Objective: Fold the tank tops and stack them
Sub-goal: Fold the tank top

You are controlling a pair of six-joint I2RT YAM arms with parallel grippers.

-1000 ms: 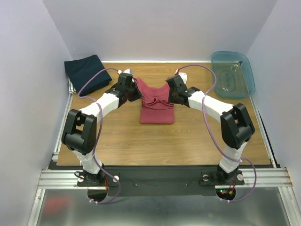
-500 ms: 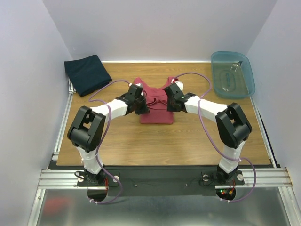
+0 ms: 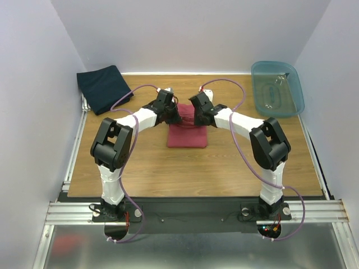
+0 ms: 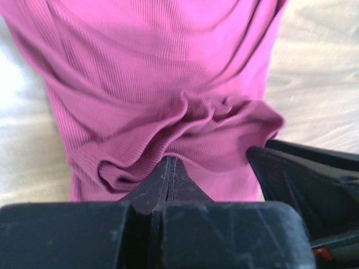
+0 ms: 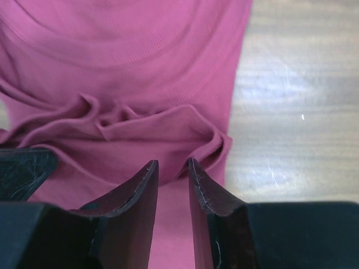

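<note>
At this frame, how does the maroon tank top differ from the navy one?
The maroon tank top lies at the centre of the table; the navy tank top sits at its far left corner. The maroon one has bunched cloth across its middle, with the left tool shut on that cloth and the right tool slightly open over it; the navy one lies smooth with no tool near. Only the navy one is folded into a compact rectangle.
</note>
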